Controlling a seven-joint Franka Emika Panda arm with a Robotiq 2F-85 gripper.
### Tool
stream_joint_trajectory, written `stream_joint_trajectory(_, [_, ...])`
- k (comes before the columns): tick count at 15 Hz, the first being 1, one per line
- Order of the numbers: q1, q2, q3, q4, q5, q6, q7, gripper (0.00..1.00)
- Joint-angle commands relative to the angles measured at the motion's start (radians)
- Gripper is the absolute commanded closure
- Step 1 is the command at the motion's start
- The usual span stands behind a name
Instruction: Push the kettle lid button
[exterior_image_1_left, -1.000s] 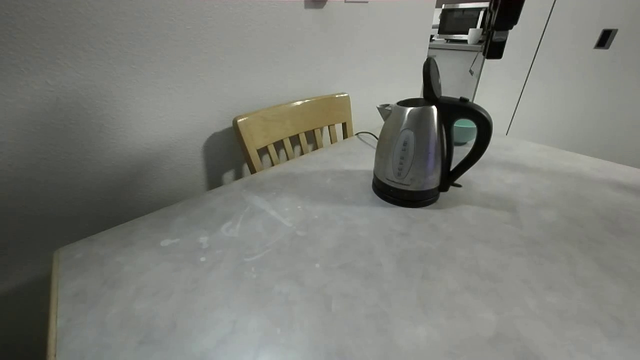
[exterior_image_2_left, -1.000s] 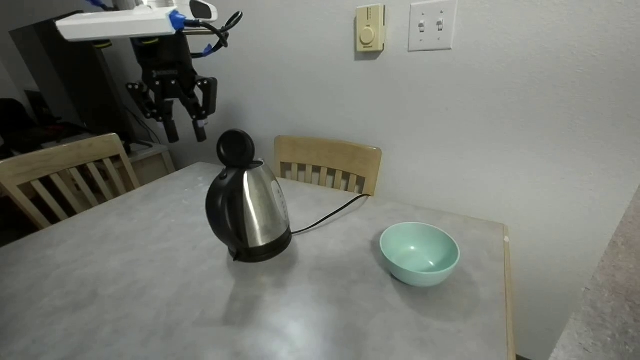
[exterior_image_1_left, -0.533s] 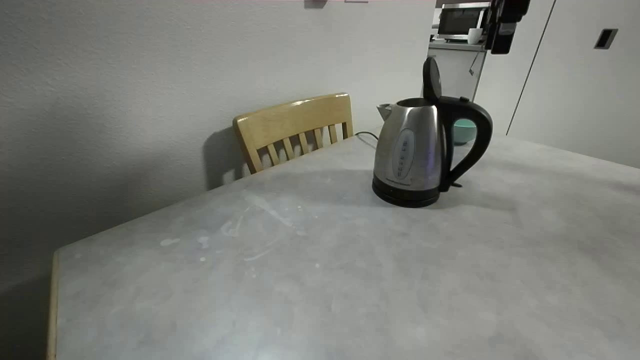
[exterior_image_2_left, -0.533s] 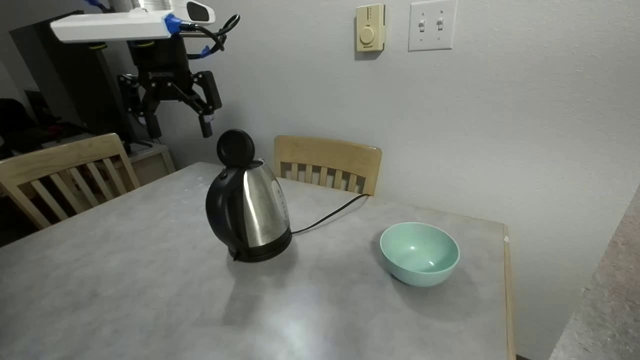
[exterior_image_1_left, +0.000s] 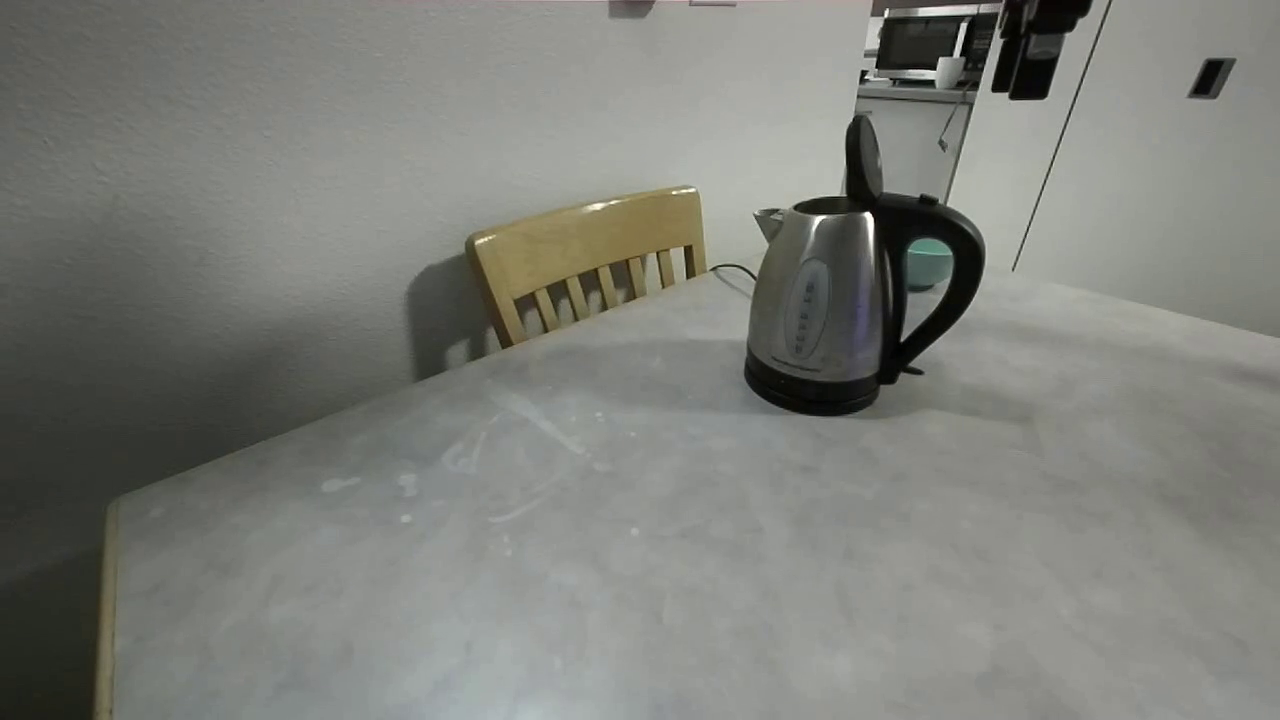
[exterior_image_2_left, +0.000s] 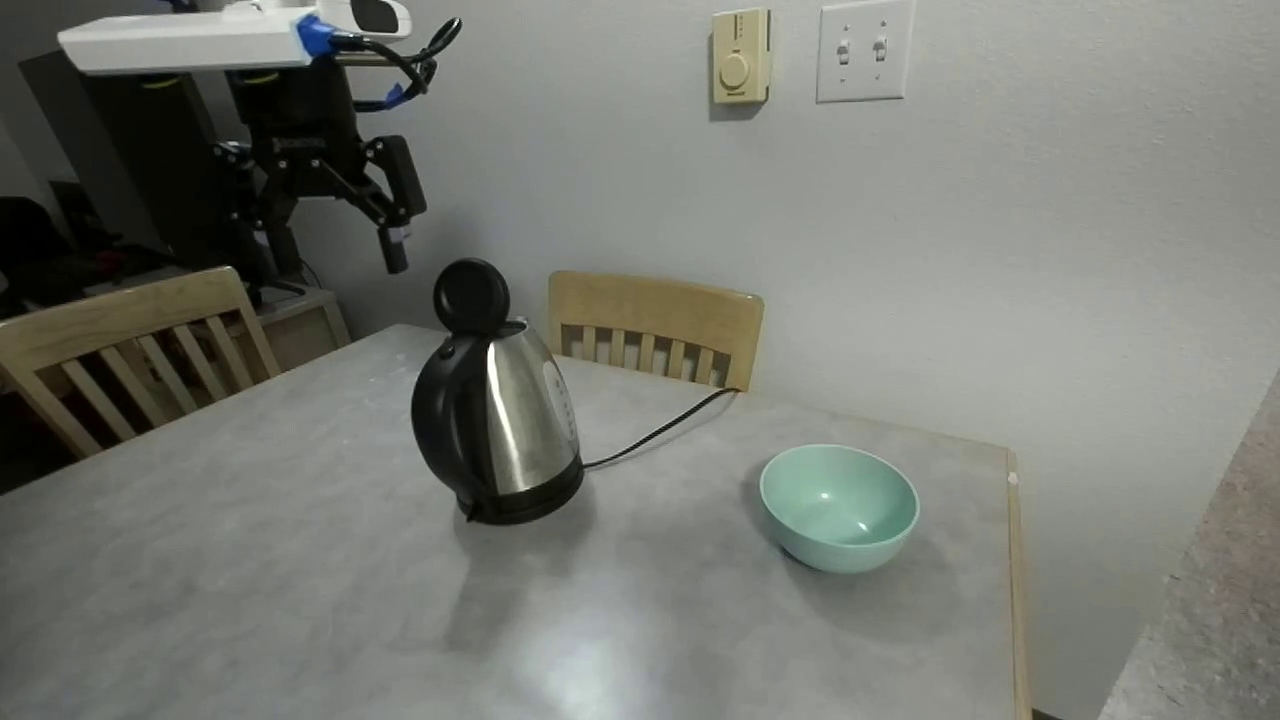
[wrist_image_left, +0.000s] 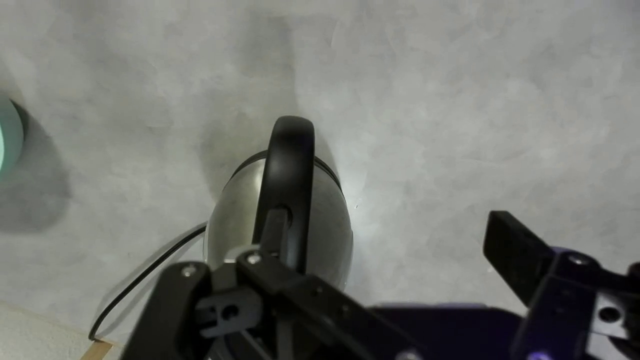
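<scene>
The brushed-steel kettle (exterior_image_1_left: 825, 300) stands upright on the table; it also shows in an exterior view (exterior_image_2_left: 525, 420) and the wrist view (wrist_image_left: 327, 220). Its dark round lid (exterior_image_1_left: 862, 160) is raised upright, also seen in an exterior view (exterior_image_2_left: 471, 296). A small black button (exterior_image_1_left: 928, 199) sits on top of the looped handle (wrist_image_left: 290, 155). My gripper (exterior_image_2_left: 339, 250) is open and empty, above the kettle's height and apart from it. In the wrist view one finger of the gripper (wrist_image_left: 387, 221) overlaps the handle top and partly covers the button. The lid is hidden there.
A mint-green bowl (exterior_image_2_left: 838, 510) stands on the table (exterior_image_2_left: 680, 620) beyond the kettle's cord (exterior_image_2_left: 660, 430). Wooden chairs (exterior_image_2_left: 655, 305) stand along the table edges. A wall is behind, with a thermostat (exterior_image_2_left: 741, 55) and a switch plate (exterior_image_2_left: 865, 50).
The gripper's fingers have spread apart. The gripper has shifted left and slightly up in an exterior view, away from the kettle. The kettle and its raised lid have not moved.
</scene>
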Motion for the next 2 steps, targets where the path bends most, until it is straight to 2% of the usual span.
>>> stream_joint_trajectory(1, [0.011,0.001,-0.011,0.002,0.000,-0.002,0.001,0.00])
stream_joint_trajectory(2, [0.011,0.001,-0.011,0.002,-0.001,-0.002,0.001,0.00])
